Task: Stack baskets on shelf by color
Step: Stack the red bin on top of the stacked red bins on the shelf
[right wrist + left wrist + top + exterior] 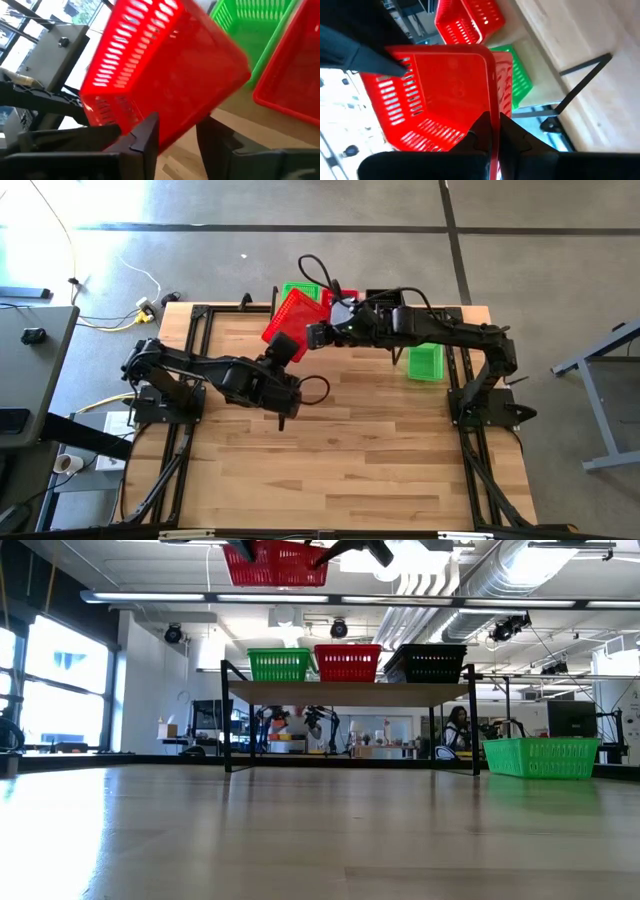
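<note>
Left wrist view: left gripper [492, 137] jaws clamp the red basket [440, 95] rim; right gripper [175, 132] jaws are closing on its opposite wall. Level it, then lower it straight into the red basket on the shelf [350, 692].

Front half of bench [350, 470] lies open, offering wide passage. Back edge crowded: shelf [350, 693] carries green basket [279, 664], red basket [347, 662] and black basket [427, 663] side by side across its top. Raised red basket [292, 317] hangs above shelf's left part, both arms converging on it and blocking approach from above. Second green basket [425, 361] sits on bench right of shelf, beside right arm.
</note>
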Robot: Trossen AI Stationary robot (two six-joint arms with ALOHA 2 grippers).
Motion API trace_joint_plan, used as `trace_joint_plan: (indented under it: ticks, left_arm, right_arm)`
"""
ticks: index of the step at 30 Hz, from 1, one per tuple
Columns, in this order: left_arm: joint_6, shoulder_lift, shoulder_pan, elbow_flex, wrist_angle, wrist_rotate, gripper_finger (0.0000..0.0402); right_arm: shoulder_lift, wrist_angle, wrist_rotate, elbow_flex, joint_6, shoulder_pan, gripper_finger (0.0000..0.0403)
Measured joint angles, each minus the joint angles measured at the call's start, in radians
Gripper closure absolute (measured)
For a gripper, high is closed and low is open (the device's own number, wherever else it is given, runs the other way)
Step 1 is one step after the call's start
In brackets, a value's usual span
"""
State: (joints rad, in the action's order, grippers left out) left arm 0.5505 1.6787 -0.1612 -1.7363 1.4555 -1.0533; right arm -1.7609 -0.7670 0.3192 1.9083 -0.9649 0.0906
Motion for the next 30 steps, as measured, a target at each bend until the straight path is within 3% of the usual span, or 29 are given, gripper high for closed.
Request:
trace_joint_plan:
  ticks: [10, 18, 30]
  left_arm:
    - [-0.023, 0.007, 0.003, 0.000, -0.005, -0.005, 0.0400]
    - [-0.115, 0.007, 0.002, -0.002, -0.022, 0.045, 0.0356]
    - [-0.297, 0.005, -0.014, -0.003, -0.019, 0.056, 0.0229]
  right_arm:
    - [-0.002, 0.003, -0.003, 0.000, 0.054, 0.001, 0.0395]
    - [-0.005, -0.015, 0.015, -0.001, 0.121, 0.011, 0.0400]
    - [-0.003, -0.024, 0.008, 0.000, 0.164, 0.067, 0.0403]
